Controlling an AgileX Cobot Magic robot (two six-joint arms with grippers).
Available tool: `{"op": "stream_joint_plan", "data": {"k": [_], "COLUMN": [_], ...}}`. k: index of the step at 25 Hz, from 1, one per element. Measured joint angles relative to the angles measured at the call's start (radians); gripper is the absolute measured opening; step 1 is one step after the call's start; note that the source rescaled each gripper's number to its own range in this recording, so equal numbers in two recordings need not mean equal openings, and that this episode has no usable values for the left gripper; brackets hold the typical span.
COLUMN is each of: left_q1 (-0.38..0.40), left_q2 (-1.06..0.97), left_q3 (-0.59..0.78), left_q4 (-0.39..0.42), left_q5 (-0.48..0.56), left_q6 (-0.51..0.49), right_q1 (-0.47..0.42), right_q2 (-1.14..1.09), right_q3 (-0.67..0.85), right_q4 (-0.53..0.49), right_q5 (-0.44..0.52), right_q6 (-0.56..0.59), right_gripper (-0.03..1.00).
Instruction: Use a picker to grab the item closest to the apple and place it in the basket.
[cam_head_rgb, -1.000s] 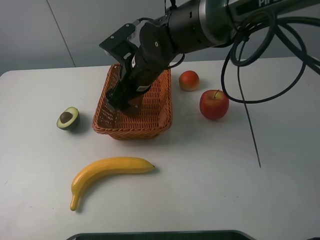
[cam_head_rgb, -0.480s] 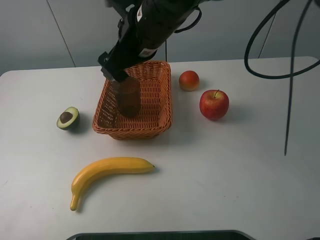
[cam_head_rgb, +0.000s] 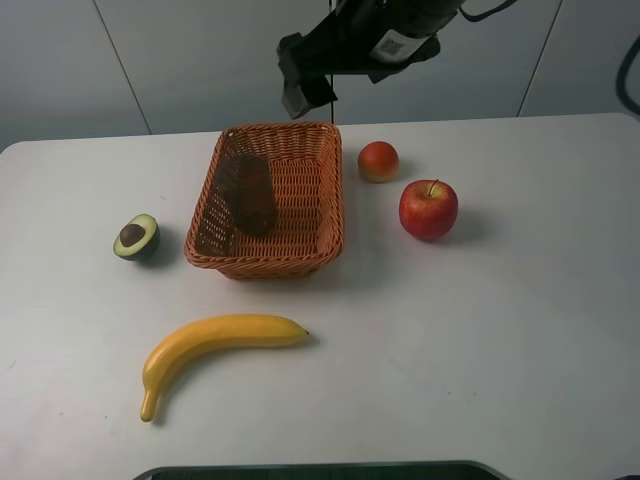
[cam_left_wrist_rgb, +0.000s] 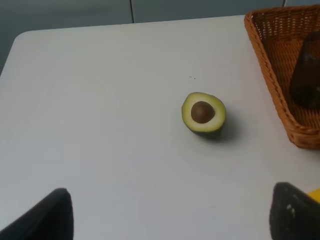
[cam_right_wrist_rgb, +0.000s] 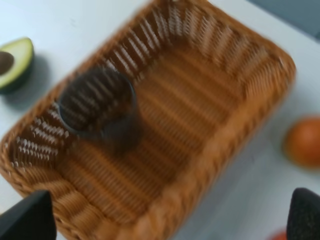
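The red apple (cam_head_rgb: 428, 208) sits right of the orange wicker basket (cam_head_rgb: 325, 215). Between them, nearer the back, lies a small orange fruit (cam_head_rgb: 378, 161), also seen in the right wrist view as a blurred orange fruit (cam_right_wrist_rgb: 304, 141). A dark brown see-through cup (cam_head_rgb: 248, 195) stands inside the basket (cam_right_wrist_rgb: 235, 125) at its left side, with nothing holding the cup (cam_right_wrist_rgb: 97, 102). My right gripper (cam_head_rgb: 305, 90) hangs high above the basket's back edge, open and empty (cam_right_wrist_rgb: 165, 222). My left gripper (cam_left_wrist_rgb: 167, 220) is open over bare table, short of the avocado half (cam_left_wrist_rgb: 202, 112).
An avocado half (cam_head_rgb: 135, 237) lies left of the basket. A yellow banana (cam_head_rgb: 215, 345) lies on the white table (cam_head_rgb: 480, 340) toward the front. The basket's corner (cam_left_wrist_rgb: 280, 75) shows in the left wrist view. A dark edge (cam_head_rgb: 320, 470) runs along the table's front.
My right gripper has let go of the dark cup in the basket and risen up and to the right, clear of it. The cup stays standing in the basket.
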Motion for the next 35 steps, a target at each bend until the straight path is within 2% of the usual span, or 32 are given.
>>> {"op": "stream_joint_plan", "data": {"k": [8, 12, 21, 24, 35], "left_q1": [0.0, 0.0, 0.0, 0.0, 0.0], "left_q2": [0.0, 0.0, 0.0, 0.0, 0.0], "left_q3": [0.0, 0.0, 0.0, 0.0, 0.0], "left_q4": [0.0, 0.0, 0.0, 0.0, 0.0], "left_q5": [0.0, 0.0, 0.0, 0.0, 0.0], "left_q6": [0.0, 0.0, 0.0, 0.0, 0.0], "right_q1": [-0.175, -0.303, -0.616, -0.644, -0.646], "right_q2": [-0.193, -0.317, -0.662, -0.773, -1.169], "right_q3": [0.16, 0.255, 0.436, 0.465, 0.629], "right_q4": [0.0, -0.007, -0.033, -0.068, -0.059], "right_q5": [0.147, 0.195, 0.315, 0.352, 0.387], "right_q6": [0.05, 0.088, 0.085, 0.085, 0.062], "right_gripper": [1.0, 1.0, 1.0, 1.0, 1.0]}}
